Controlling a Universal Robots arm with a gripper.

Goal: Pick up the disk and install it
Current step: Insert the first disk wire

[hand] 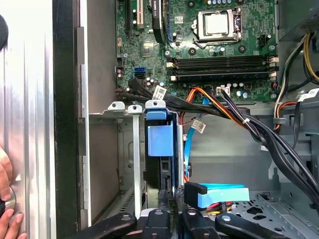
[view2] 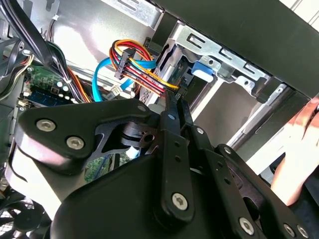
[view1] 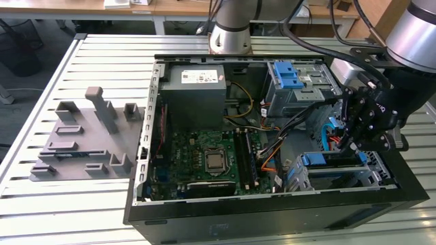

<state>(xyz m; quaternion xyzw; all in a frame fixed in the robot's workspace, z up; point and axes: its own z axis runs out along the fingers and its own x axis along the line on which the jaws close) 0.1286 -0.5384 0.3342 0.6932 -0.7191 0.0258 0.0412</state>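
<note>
The gripper [view1: 354, 145], fingers pinched on the disk [hand: 160, 144], holds it upright in the cage [hand: 134, 149]. Risk: the cables [hand: 219, 107] lie just beside the cage and could snag; a hand [hand: 6, 219] rests near the cage.

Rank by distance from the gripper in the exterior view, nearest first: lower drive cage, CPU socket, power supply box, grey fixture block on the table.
From the gripper:
1. Lower drive cage, just below it, at the case's front corner.
2. CPU socket, mid-motherboard, toward the exterior view's left.
3. Power supply box, at the case's back corner.
4. Grey fixture block, outside the case, far on the exterior view's left.
</note>
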